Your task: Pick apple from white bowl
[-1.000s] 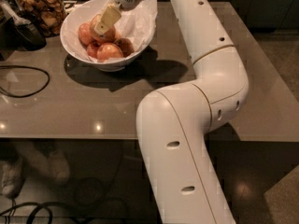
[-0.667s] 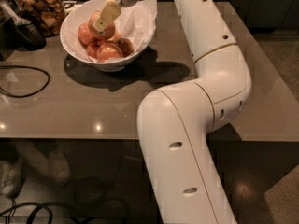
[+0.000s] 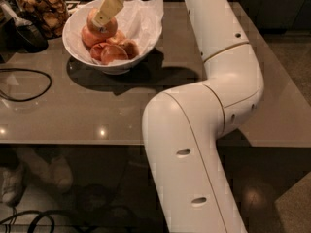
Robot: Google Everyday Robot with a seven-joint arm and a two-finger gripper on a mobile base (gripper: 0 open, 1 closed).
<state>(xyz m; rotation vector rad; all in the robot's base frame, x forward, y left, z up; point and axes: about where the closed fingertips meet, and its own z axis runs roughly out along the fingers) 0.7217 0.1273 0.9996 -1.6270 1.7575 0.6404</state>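
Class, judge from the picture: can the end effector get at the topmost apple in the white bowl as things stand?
Probably yes: the end effector is right against the apple, which tops the pile in the white bowl, with nothing covering it.

No legible text, label, brand, number or sign appears on the glass jar of brown snacks (image 3: 44, 9), the wide white paper-lined bowl (image 3: 118, 67) or the white robot arm (image 3: 214, 38). The pale two-finger gripper (image 3: 102, 18) is positioned over the bowl, against the round pinkish-red apple (image 3: 95, 33).
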